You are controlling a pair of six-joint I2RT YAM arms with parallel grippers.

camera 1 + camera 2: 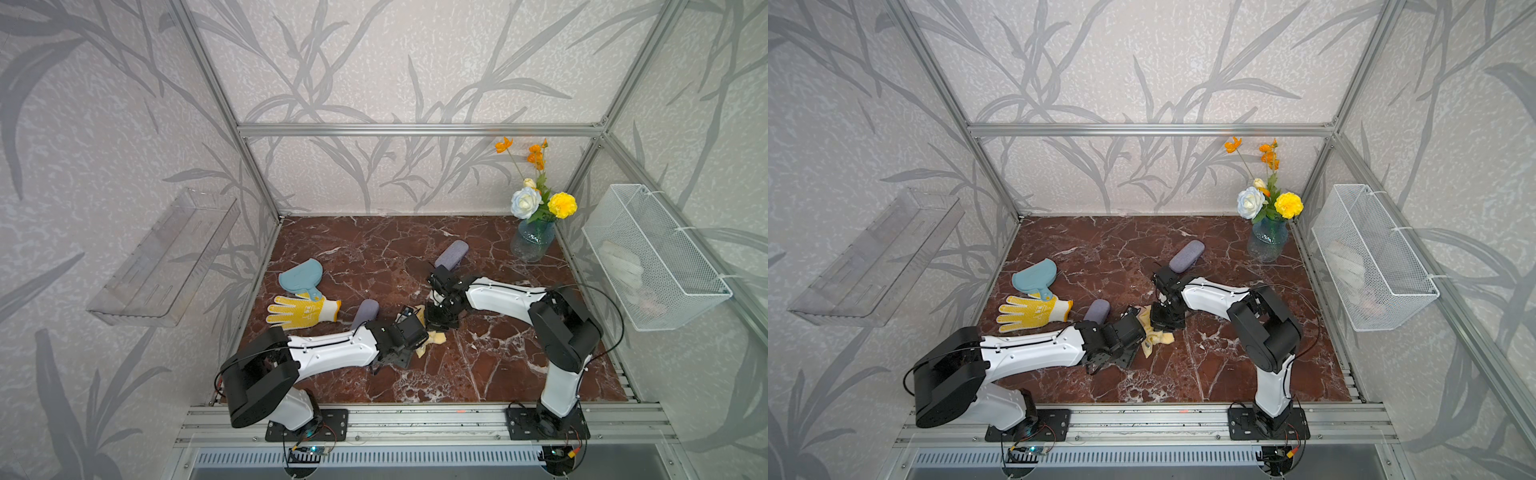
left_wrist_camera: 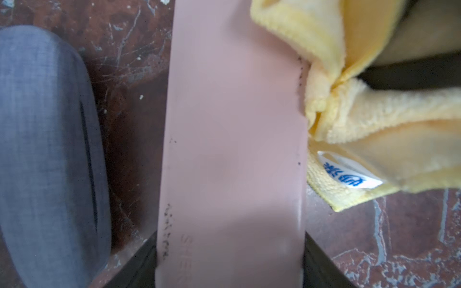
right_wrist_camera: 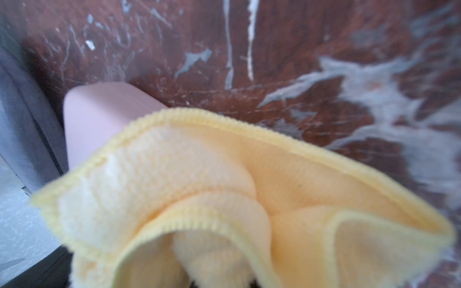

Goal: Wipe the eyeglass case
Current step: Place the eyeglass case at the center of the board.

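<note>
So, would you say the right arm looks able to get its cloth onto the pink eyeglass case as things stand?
Probably yes: the yellow cloth in the right end effector lies against the side of the pink eyeglass case, held by the left end effector, with nothing between them.

Both top views look steeply down from high above the front edge at six o'clock, facing the back wall [image 1: 415, 174] at twelve, and share the whole marble table [image 1: 519, 374]. Each wrist camera hangs very close above the tabletop. Both share the pink case [image 2: 232, 149] and yellow cloth [image 2: 374, 112], just toward six o'clock of centre.
</note>
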